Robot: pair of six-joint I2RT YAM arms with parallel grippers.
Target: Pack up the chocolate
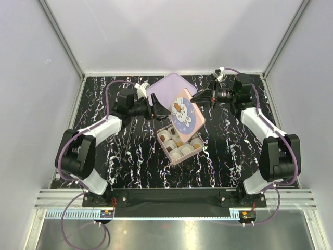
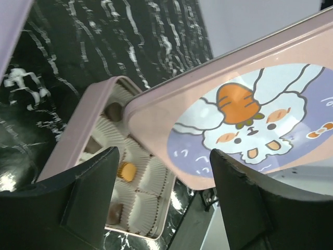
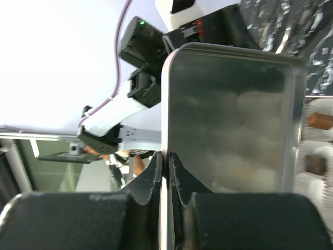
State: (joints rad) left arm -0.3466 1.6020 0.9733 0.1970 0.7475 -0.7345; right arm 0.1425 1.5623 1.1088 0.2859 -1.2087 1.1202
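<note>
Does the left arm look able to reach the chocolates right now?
Probably not cleanly: the bunny lid, pinched by the right gripper, hangs tilted over the tin, partly screening the chocolates from the open left gripper.

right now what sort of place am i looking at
Probably a robot lab test cell: plain white walls on a metal frame box in a black marbled table, with the left arm and right arm bolted at its near edge.
</note>
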